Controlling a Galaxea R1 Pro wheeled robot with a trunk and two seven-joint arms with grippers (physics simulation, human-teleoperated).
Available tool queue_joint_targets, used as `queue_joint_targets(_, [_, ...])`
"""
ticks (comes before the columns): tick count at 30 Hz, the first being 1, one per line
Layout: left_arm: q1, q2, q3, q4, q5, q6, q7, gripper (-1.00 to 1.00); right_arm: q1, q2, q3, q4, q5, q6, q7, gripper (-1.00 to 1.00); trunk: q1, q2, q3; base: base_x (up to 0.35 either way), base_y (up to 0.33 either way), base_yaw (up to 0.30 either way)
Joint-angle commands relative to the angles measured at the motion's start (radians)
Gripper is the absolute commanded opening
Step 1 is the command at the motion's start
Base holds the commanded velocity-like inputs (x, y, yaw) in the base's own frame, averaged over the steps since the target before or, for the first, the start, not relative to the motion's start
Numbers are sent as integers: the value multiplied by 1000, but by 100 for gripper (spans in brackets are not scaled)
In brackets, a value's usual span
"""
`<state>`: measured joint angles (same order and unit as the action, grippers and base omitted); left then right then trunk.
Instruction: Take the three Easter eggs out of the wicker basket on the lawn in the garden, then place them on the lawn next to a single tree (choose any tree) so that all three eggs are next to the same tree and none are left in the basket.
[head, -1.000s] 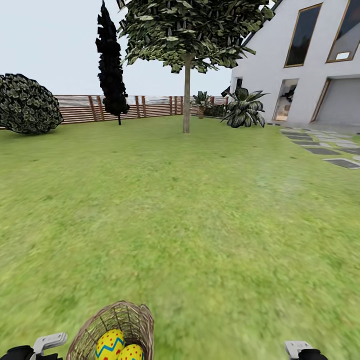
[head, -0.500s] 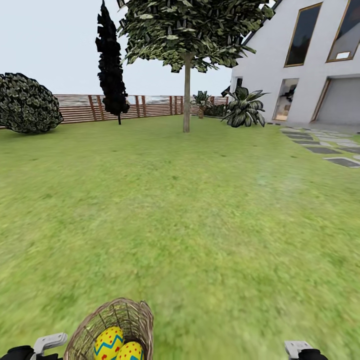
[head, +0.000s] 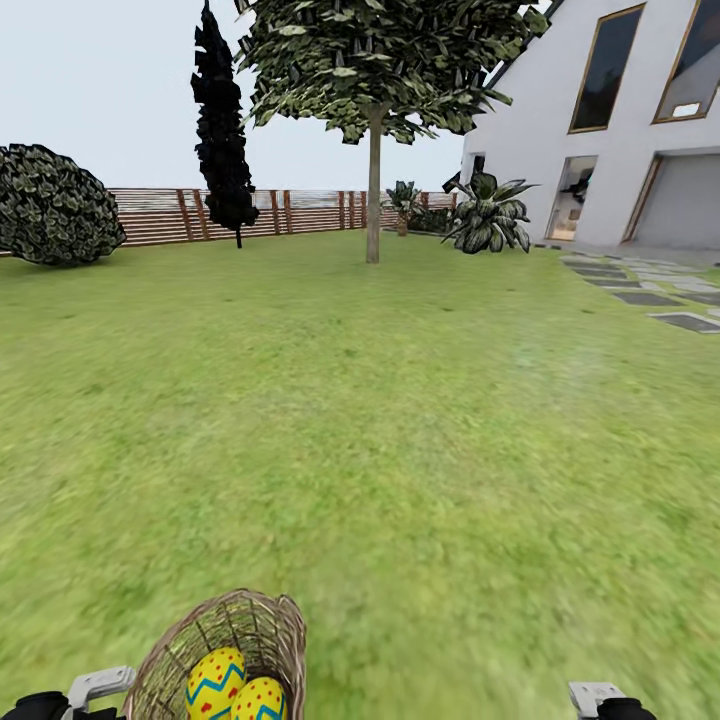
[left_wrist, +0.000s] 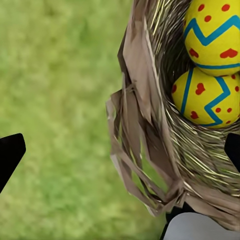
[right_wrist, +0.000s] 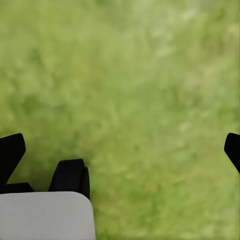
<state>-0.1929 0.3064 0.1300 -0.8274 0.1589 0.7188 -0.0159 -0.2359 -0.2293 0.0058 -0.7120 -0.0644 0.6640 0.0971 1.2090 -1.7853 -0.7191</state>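
Both grippers sit at the very bottom of the head view, mostly cut off. Of the left gripper (head: 98, 688) a grey bracket and black sleeve show; in its wrist view the two dark fingertips (left_wrist: 10, 152) stand at opposite edges, spread wide, pinching nothing. The right gripper (head: 598, 697) is likewise spread, its fingertips (right_wrist: 11, 150) far apart over bare grass.

Just beside the left gripper lies the wicker basket (head: 255, 635), tipped so its mouth faces up and forward, its lower part cut off by the frame edge. Two Easter eggs (head: 215, 680) show inside, touching each other, yellow with blue zigzags and red marks; a third I cannot make out. In the left wrist view the basket's frayed rim (left_wrist: 142, 125) lies between the fingertips, the eggs deeper inside, partly cropped.

The lawn (head: 400, 420) stretches ahead, blurred close by. Well away stands the tree (head: 374, 180), its canopy cut off at the top, with a black tree (head: 222, 140), a round bush (head: 55, 208), a slat fence (head: 300, 213) and a white house (head: 620, 130).
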Motion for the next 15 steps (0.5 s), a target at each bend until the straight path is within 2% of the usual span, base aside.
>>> queue_joint_targets(1, [0, -1, 2, -1, 4, 5, -2, 100, 0, -1, 1, -1, -6, 5, 0, 100, 4, -8, -4, 0, 0, 0])
queue_joint_targets(10, [0, -1, 2, -1, 3, 5, -1, 100, -1, 0, 2, -1, -6, 3, -4, 100, 38, -71, -32, 0, 0, 0])
queue_joint_targets(15, [0, -7, 0, 1, 2, 5, -1, 100, -1, 1, 2, -1, -6, 3, -5, 100, 46, -85, -39, 0, 0, 0])
